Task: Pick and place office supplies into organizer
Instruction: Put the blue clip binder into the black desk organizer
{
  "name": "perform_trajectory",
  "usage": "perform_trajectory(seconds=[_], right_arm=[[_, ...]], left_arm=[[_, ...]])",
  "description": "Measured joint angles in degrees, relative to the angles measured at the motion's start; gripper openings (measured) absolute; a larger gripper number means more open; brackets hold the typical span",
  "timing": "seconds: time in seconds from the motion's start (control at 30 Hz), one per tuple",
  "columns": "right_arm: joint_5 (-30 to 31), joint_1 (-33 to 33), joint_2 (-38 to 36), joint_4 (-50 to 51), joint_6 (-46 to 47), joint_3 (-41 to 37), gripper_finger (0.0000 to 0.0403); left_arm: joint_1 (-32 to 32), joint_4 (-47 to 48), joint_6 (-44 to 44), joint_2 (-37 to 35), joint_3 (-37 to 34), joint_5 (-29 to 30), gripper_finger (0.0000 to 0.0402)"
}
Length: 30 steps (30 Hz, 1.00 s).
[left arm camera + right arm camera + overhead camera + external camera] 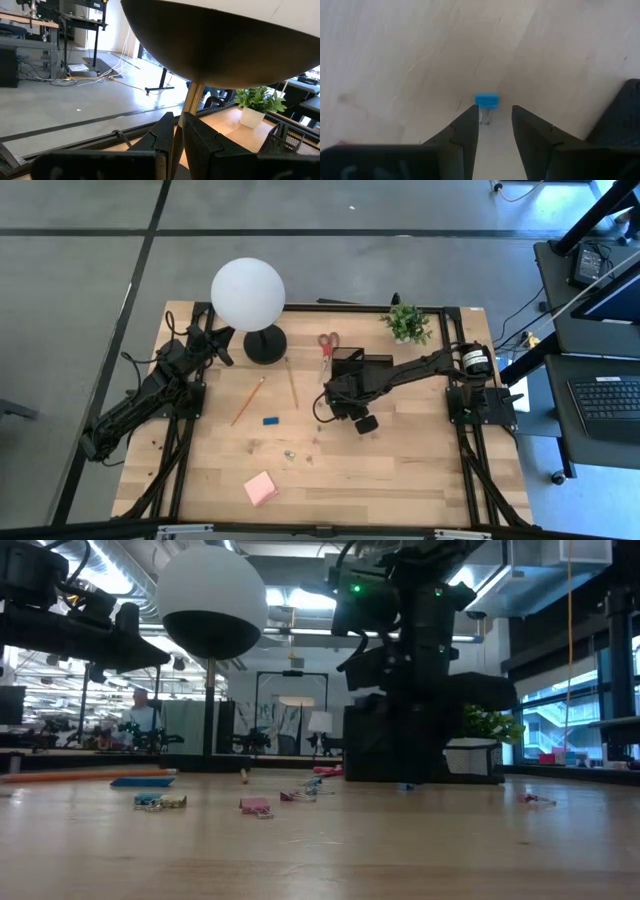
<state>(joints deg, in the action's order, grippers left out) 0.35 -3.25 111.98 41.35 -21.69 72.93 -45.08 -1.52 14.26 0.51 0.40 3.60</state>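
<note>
Blue clip (486,100) lies flat on the table (400,470), at about 7 o'clock from the organizer (350,360) in the high view. Right gripper (495,120) is directly over it, pointing down. The clip sits just ahead of the fingertips, centred on the gap, with its body crosswise to the gap and its wire handle running back towards the fingers. Jaws are part-open with nothing clamped.

My read: you need a straight descent and then a close, no sideways correction.

Right arm is far nearer. Left gripper (177,135) is parked at the table's 10 o'clock by the lamp (247,293), fingers nearly together and apparently empty.

Bare wood around the clip. Eraser (270,420) is at 9 o'clock, well apart. Grey floor beyond, desk at 3 o'clock.
</note>
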Motion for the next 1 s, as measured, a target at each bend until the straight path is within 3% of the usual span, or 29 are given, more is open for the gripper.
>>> perform_trajectory(seconds=[1.0], right_arm=[[-1.74,-0.22,-0.20,-3.90,0.50,-2.64,0.0122]], left_arm=[[0.00,0.00,0.00,0.01,0.00,0.02,0.0033]])
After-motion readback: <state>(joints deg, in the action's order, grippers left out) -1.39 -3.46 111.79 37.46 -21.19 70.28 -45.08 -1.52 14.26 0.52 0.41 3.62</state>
